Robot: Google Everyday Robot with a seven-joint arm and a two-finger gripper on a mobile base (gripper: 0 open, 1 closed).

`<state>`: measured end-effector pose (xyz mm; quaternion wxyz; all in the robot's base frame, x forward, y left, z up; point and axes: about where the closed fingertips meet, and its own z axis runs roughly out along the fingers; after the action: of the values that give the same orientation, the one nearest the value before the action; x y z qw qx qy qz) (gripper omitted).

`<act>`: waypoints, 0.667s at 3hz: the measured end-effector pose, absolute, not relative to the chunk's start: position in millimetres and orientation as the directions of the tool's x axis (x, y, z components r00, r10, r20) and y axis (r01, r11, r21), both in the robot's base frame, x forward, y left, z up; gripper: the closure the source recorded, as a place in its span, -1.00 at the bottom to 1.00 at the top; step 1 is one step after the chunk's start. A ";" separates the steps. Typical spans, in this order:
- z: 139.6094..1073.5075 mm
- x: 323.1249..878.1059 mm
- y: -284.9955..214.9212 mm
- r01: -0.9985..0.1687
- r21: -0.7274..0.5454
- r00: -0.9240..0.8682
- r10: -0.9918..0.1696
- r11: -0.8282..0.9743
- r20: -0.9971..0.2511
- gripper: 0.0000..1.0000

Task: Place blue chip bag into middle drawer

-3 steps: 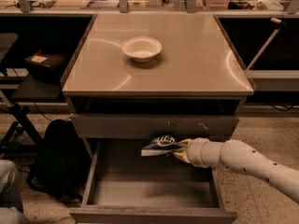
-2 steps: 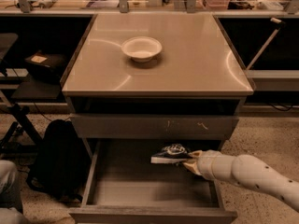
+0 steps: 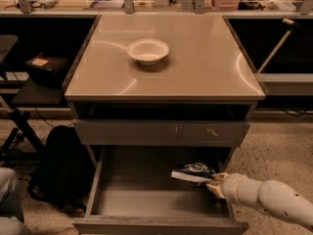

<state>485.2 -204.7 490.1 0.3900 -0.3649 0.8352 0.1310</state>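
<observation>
The middle drawer (image 3: pixel 142 204) stands pulled out below the table's (image 3: pixel 205 72) front edge, its grey floor showing. The robot's hand (image 3: pixel 215 184) reaches in from the right, under the table's front right corner, and pinches the blue chip bag (image 3: pixel 191 173) by its right end. The bag is inside the drawer's right rear part, lying nearly flat; whether it touches the floor I cannot tell. A white bowl (image 3: pixel 147 51) sits on the table toward its back edge, left of centre. A closed drawer front (image 3: pixel 161 132) above bears pale scuffs.
</observation>
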 end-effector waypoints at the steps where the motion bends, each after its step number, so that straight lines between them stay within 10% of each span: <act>1: 439.3 492.0 -185.7 -0.730 0.001 -0.474 -0.506 0.683 -0.720 1.00; 2: 370.7 503.2 -156.1 -0.737 0.095 -0.534 -0.490 0.669 -0.689 1.00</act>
<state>503.2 -156.1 370.7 0.3229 -0.3591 0.8545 0.1915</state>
